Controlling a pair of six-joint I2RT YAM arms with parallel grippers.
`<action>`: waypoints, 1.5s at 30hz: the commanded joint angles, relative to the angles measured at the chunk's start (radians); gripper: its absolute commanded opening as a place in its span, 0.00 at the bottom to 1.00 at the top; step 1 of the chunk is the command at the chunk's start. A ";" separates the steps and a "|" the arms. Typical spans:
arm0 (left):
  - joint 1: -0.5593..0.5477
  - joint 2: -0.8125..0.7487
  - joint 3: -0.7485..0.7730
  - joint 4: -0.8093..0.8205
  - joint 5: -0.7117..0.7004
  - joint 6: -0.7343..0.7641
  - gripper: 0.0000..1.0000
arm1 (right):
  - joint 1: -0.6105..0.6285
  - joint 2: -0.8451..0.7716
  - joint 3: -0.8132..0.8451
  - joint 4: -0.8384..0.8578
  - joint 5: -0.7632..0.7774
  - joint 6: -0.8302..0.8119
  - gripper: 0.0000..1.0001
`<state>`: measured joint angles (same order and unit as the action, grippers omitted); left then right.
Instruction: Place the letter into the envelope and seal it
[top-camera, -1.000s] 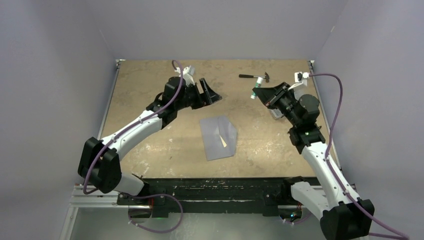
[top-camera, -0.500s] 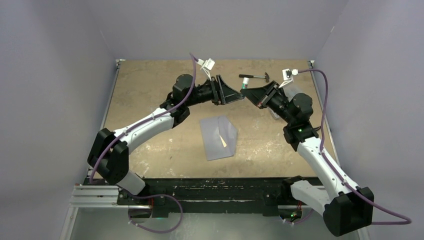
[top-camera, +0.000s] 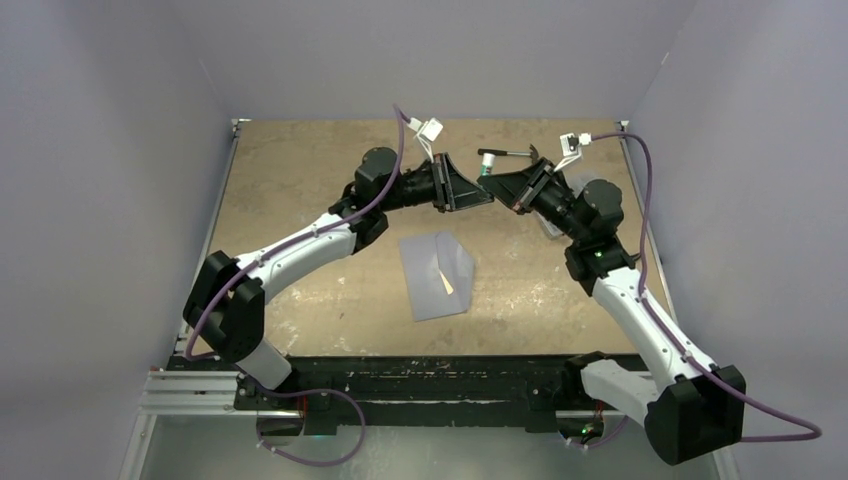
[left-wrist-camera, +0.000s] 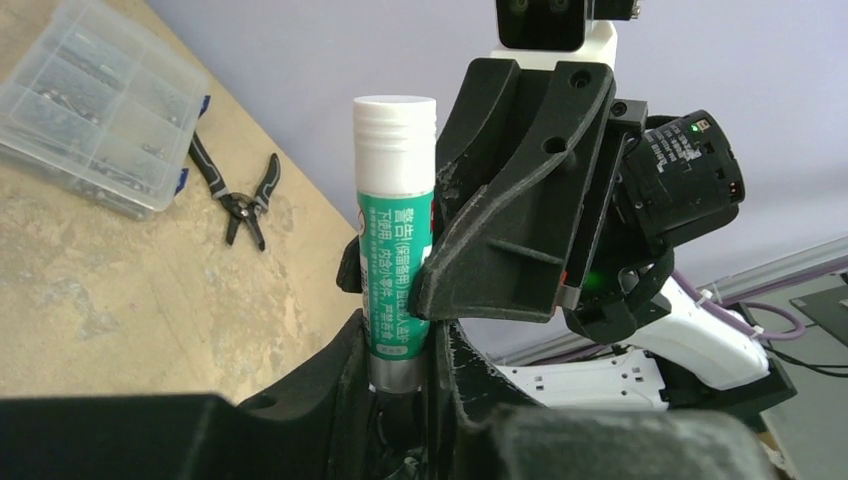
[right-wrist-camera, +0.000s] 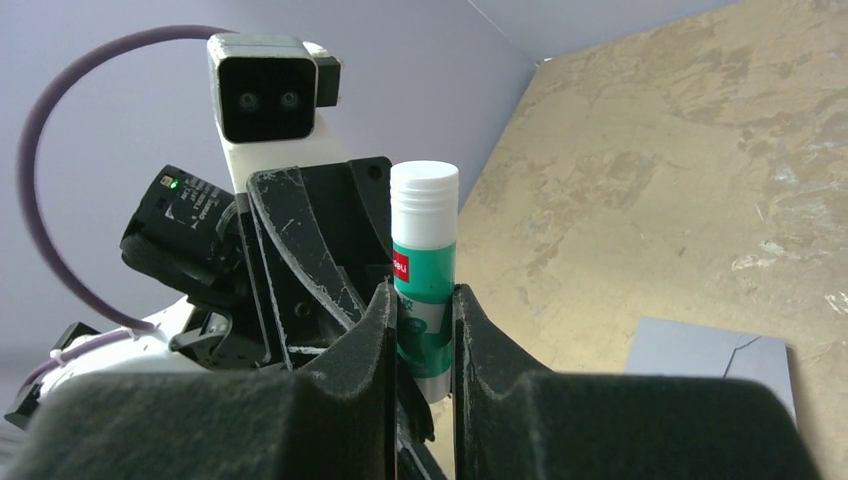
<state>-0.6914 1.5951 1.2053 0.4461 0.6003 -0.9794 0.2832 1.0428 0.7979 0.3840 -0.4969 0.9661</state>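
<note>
Both arms met in the air over the far middle of the table (top-camera: 300, 200), sharing one green-and-white glue stick (left-wrist-camera: 395, 230). The left gripper (left-wrist-camera: 400, 370) had its jaws drawn in close around the stick's lower end, and the right gripper (right-wrist-camera: 425, 330) was clamped narrowly on the stick's body. So each held the same stick and nothing else. This was probably the uncapping step before the flap was glued, though which end carried the cap could not be told for sure.

The envelope (top-camera: 430, 285) lay flat near the middle of the table, below the joined grippers and nearer the arms' bases, apart from both. Its long axis ran roughly from near edge to far edge, tilted a little. Only a thin cream sliver of the letter (top-camera: 446, 281) showed along the flap's edge, so the letter seemed to be mostly inside, and the flap did not look sealed.

The envelope sat slightly to the left of the meeting point, so the left gripper was a little nearer. Whichever arm kept the stick would have to come down and back toward the flap.
</note>
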 joint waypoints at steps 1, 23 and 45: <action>0.000 -0.001 0.052 -0.019 -0.003 0.051 0.00 | 0.007 -0.007 0.075 -0.043 -0.029 -0.069 0.02; 0.001 -0.092 0.197 -0.644 -0.062 1.039 0.00 | 0.007 0.175 0.486 -0.747 -0.021 -0.438 0.76; 0.000 -0.105 0.233 -0.630 -0.113 0.992 0.25 | 0.007 0.201 0.459 -0.683 -0.249 -0.344 0.00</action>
<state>-0.6941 1.5261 1.3865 -0.2707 0.5285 0.0784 0.2863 1.2755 1.2675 -0.3618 -0.6693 0.5625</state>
